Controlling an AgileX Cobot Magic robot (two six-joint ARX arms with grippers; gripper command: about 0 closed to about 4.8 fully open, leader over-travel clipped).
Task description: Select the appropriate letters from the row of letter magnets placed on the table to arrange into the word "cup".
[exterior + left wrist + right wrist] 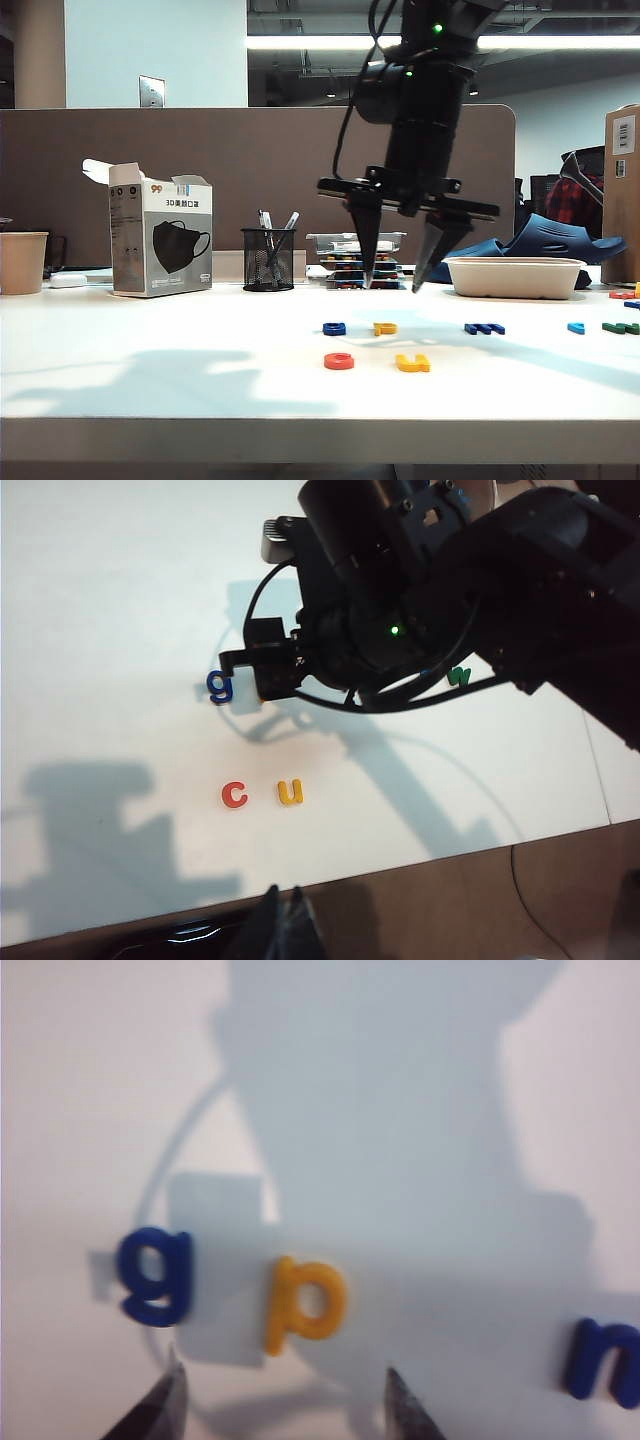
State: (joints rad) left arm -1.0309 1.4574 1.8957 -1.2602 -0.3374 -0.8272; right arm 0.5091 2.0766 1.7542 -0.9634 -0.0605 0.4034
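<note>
Right tool (pixel 280 1400) hangs spread above "p" (pixel 303 1302); left tool (pixel 285 920), shut, overlooks "c" (pixel 234 795)

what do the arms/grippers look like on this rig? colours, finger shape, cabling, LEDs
Right gripper: matte black, with a flat black crossbar carrying two long black fingers that taper to sharp points. The right arm is bulky black housing with small green LEDs lit and thin black cables looping beside it. The left gripper shows only dark pointed fingertips at the edge of its wrist view. No markings are readable.
</note>
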